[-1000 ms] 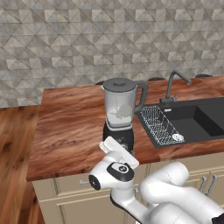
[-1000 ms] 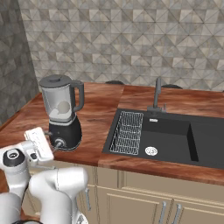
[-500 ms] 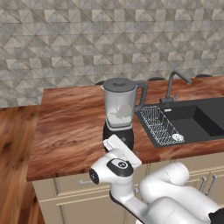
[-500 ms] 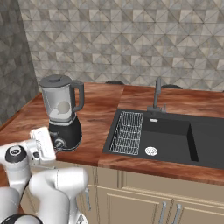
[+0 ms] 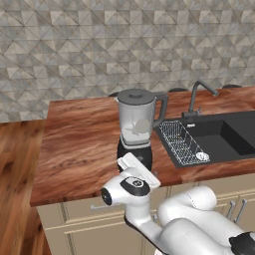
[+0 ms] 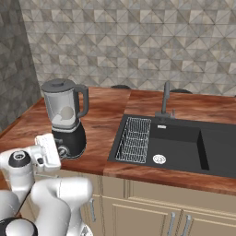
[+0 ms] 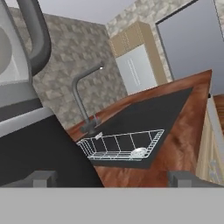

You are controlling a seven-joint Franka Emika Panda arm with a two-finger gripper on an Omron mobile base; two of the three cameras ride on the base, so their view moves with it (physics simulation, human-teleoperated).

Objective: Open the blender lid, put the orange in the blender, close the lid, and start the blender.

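Blender [image 5: 135,124], lid [image 5: 135,94] on, orange [image 6: 67,113] inside jar

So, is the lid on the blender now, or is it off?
On. The blender lid sits flat across the top of the blender jar in both base views.
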